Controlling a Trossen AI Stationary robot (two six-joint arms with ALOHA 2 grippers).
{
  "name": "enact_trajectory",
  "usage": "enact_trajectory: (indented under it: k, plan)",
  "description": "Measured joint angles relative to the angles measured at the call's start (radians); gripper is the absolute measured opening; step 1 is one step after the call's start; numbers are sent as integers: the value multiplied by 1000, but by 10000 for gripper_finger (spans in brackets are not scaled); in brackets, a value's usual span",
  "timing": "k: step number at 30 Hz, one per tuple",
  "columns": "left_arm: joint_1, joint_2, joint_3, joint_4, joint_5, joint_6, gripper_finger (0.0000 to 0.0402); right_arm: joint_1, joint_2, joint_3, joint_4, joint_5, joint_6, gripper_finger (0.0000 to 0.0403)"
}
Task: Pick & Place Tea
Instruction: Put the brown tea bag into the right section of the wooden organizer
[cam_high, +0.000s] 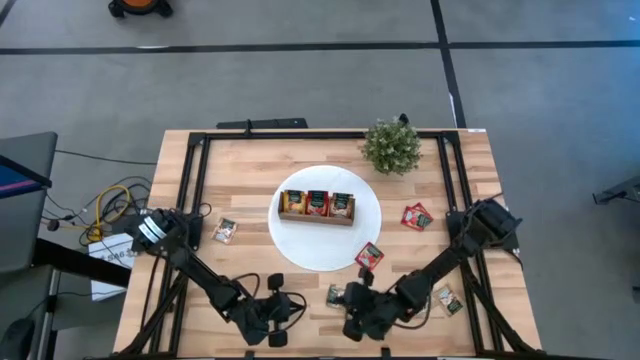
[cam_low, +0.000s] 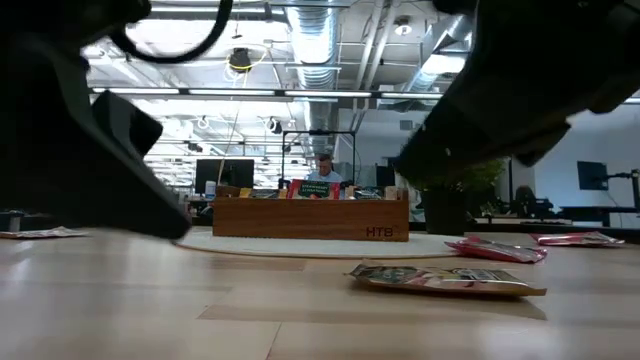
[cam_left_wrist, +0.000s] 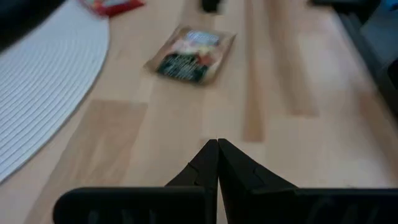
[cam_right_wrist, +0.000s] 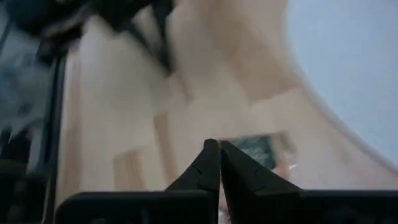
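1. The left gripper (cam_high: 283, 322) hung low over the near worktop (cam_high: 250, 170), arm folded, jaws pressed together on nothing.
2. The right gripper (cam_high: 352, 318) reached left at the near edge, jaws pressed together, just beside a tea sachet (cam_high: 336, 294).
3. Other sachets (cam_high: 416, 216) lay scattered around the white disc (cam_high: 365, 210).

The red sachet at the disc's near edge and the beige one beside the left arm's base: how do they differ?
The red sachet overlaps the rim of the white disc; the beige sachet lies wholly on bare table, clear of the disc. The red one lies toward the right arm's side, the beige one toward the left arm's base. Their wrappers differ: red against pale beige. Both lie flat, outside the wooden box, and neither is gripped.
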Motion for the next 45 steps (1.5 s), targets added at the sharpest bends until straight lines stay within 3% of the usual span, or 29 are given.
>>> enact_trajectory:
  k: [6, 11, 15, 18, 29, 39, 45]
  plan:
    - [5, 35, 0, 35, -10, 0, 0, -100, 7, 0, 12, -370, -221, 85]
    - [13, 36, 0, 34, -11, 1, 0, -159, 8, 0, 7, -544, -354, 173]
    - [13, 36, 0, 32, -7, 3, 0, -184, 0, 0, 14, -562, -362, 233]
    - [13, 36, 0, 32, -2, 3, 0, -187, 1, 0, 10, -560, -364, 255]
    - [13, 36, 0, 31, 0, 19, 0, -153, 1, 0, 18, -487, -364, 260]
    - [38, 36, 0, 39, 4, 254, 0, -172, 8, 45, -60, -490, -363, 260]
    - [65, 36, 0, 47, 36, 288, 0, -156, 8, 45, -123, -423, -364, 260]
